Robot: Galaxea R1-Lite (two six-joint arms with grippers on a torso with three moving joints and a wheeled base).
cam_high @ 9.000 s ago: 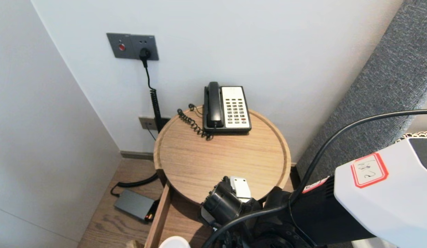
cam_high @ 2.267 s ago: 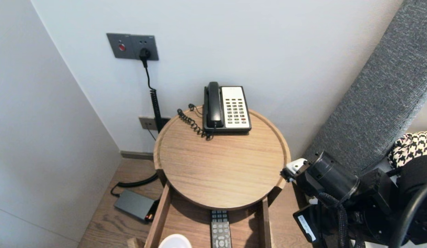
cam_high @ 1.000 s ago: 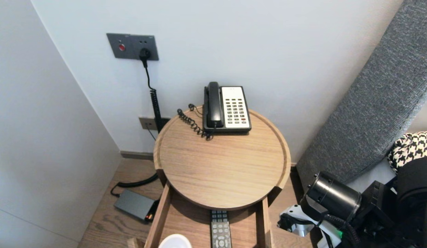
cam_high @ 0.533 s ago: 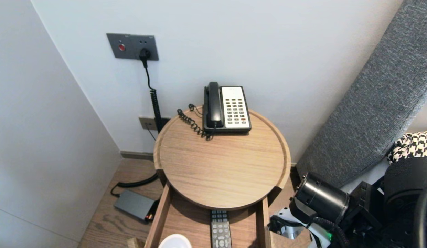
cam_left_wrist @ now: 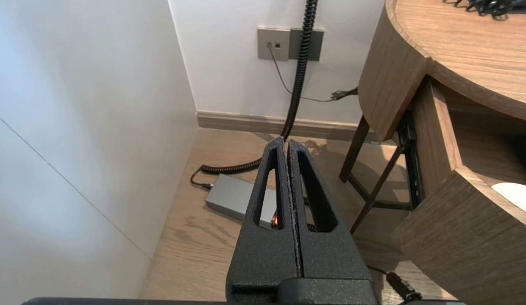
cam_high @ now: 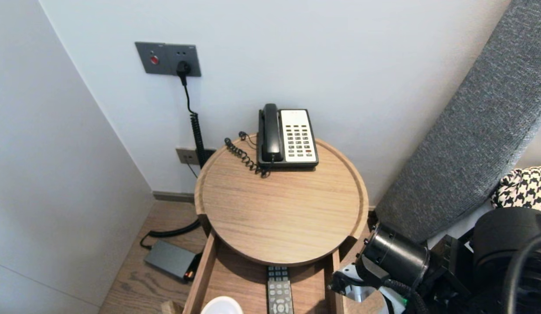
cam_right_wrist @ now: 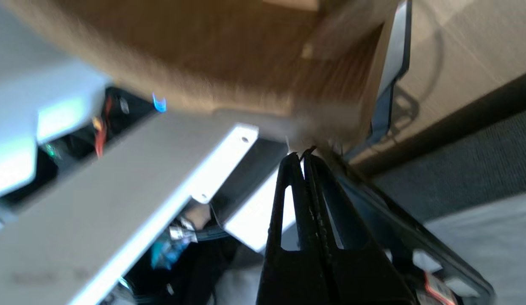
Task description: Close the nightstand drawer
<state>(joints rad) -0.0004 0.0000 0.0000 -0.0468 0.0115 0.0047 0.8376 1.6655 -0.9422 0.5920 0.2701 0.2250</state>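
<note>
A round wooden table (cam_high: pixel 362 196) carries a black and white desk phone (cam_high: pixel 287 137). Its drawer (cam_high: pixel 201 279) stands pulled out below the top, with a grey remote control (cam_high: pixel 280 294) and a white round thing (cam_high: pixel 221 306) inside. My right arm's wrist (cam_high: pixel 394 261) hangs low by the drawer's right wall. The right gripper (cam_right_wrist: pixel 301 154) is shut on nothing, its tips close to the drawer's wooden corner (cam_right_wrist: pixel 330 84). Whether they touch, I cannot tell. My left gripper (cam_left_wrist: pixel 285 142) is shut and empty, parked over the floor left of the table.
A grey power adapter (cam_high: pixel 170 259) and coiled cable (cam_high: pixel 196 131) lie on the floor left of the table, under a wall socket (cam_high: pixel 168 58). A grey padded headboard (cam_high: pixel 471 144) and houndstooth fabric (cam_high: pixel 521 185) crowd the right side. A white wall stands close on the left.
My right arm has left the table's front, uncovering the remote, swung round the right side, then moved left toward the drawer's right wall. The left arm stayed still.
</note>
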